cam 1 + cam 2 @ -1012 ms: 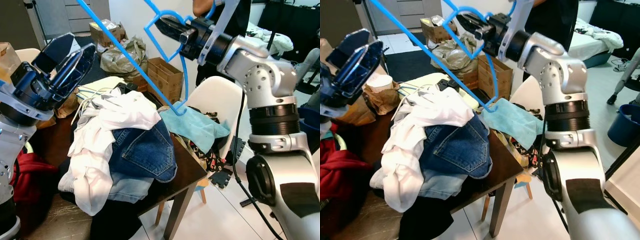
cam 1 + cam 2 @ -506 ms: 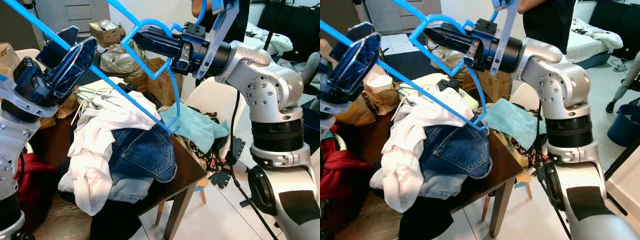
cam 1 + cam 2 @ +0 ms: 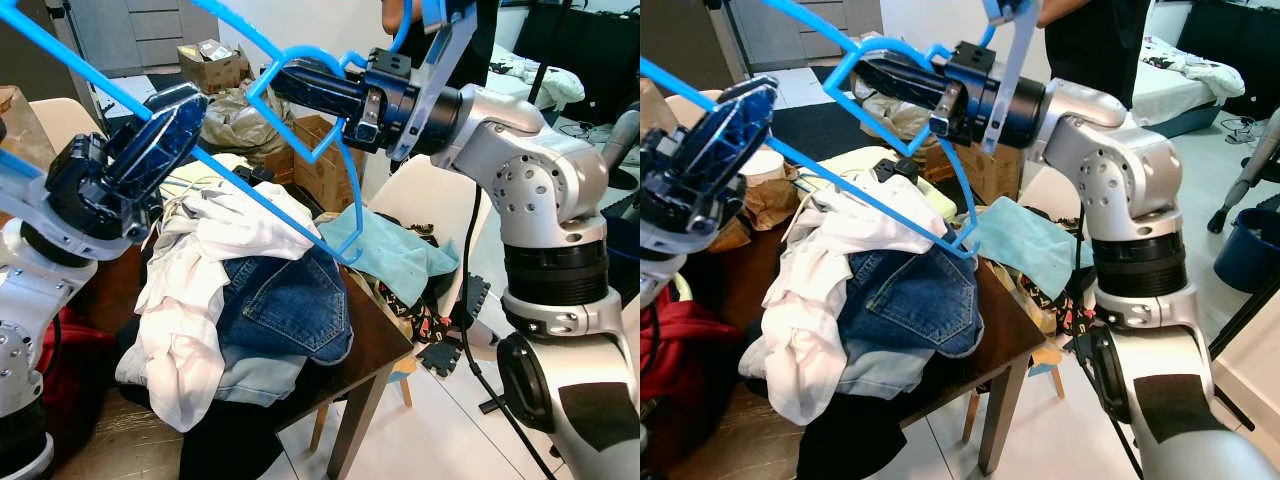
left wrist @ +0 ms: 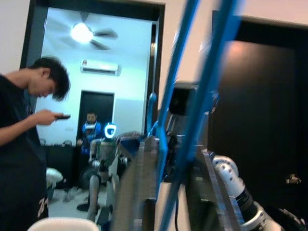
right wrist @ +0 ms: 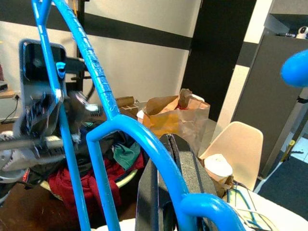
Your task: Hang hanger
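Hanger [image 3: 262, 205] between both claws, above clothes-heaped table [image 3: 385, 345].

L gripper [image 3: 165, 125] has moved in toward the clothes pile [image 3: 250, 290], now right up against the long lower bar of the blue hanger [image 3: 300, 215]; whether it grips the bar, can't tell. R gripper [image 3: 300, 85], clamped on hanger near the hook, swung left over the pile vs 1 s ago, barely shifted in last half sec. Hanger's lower corner went from the teal cloth [image 3: 395, 255] to over the pile's edge.
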Robot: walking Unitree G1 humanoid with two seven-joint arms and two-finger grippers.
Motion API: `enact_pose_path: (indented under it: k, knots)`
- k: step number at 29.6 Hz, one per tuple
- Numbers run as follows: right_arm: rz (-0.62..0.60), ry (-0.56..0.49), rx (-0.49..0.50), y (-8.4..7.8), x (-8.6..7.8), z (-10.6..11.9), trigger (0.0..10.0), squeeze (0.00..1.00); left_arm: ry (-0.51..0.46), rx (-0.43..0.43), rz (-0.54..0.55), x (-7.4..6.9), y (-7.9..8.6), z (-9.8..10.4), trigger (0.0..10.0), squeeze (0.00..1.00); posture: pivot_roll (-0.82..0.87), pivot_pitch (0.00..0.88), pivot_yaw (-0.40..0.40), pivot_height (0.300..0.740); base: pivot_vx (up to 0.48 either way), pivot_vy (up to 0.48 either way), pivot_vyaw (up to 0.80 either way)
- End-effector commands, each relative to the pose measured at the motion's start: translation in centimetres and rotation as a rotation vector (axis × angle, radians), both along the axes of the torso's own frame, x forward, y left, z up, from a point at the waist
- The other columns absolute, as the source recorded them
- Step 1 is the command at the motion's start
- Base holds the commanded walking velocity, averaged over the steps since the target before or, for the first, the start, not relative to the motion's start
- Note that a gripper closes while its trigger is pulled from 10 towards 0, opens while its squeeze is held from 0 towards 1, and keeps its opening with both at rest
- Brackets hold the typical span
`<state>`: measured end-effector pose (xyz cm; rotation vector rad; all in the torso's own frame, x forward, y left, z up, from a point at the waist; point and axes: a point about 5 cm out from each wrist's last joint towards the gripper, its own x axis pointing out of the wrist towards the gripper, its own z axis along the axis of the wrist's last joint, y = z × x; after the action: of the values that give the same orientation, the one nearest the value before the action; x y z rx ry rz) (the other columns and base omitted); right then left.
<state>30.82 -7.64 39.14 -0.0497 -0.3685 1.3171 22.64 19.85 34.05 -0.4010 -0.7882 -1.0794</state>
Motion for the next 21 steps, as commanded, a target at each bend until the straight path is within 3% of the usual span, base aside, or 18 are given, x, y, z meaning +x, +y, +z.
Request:
enact_pose_path:
  k: [1,3,4,7,8,13,14,21]
  knots:
    - [-0.009,-0.001,-0.014,-0.1,0.0,-0.1,5.0,0.00,-0.024,0.013,0.000,-0.5,0.4,0.4,0.0,0.00,-0.05,0.012,-0.016,0.736,0.000,0.000,0.00]
    - [-0.011,-0.003,-0.017,-0.3,0.0,-0.1,5.6,0.00,-0.027,0.015,0.012,-0.6,0.6,0.6,0.0,0.00,-0.05,0.012,-0.017,0.736,0.000,0.000,0.00]
    - [-0.011,-0.005,-0.019,-0.3,0.1,-0.1,7.0,0.00,-0.027,0.016,0.020,-0.7,0.7,0.6,0.0,0.00,-0.05,0.013,-0.019,0.736,0.000,0.000,0.00]
    - [-0.010,-0.007,-0.022,-0.4,0.1,-0.1,7.0,0.00,-0.028,0.017,0.026,-0.7,0.8,0.7,0.0,0.00,-0.05,0.013,-0.019,0.736,0.000,0.000,0.00]
    - [0.010,-0.017,-0.036,-0.6,-0.1,-0.3,10.0,0.00,-0.030,0.012,0.047,-0.7,1.3,0.8,0.0,0.00,-0.05,0.013,-0.021,0.736,0.000,0.000,0.00]
    - [0.077,-0.008,-0.032,-0.9,-0.5,-0.6,10.0,0.00,-0.035,0.003,0.069,-0.8,1.9,1.1,0.0,0.00,-0.05,0.014,-0.022,0.736,0.000,0.000,0.00]
    - [0.120,0.000,-0.016,-1.3,-0.7,-0.7,10.0,1.00,-0.037,0.001,0.077,-0.9,2.2,1.2,0.0,0.00,-0.05,0.014,-0.023,0.736,0.000,0.000,0.00]
    - [0.243,0.012,0.044,-3.5,-1.4,-1.2,10.0,1.00,-0.042,0.000,0.083,-1.1,2.5,1.4,0.0,0.00,-0.05,0.016,-0.024,0.736,0.000,0.000,0.00]
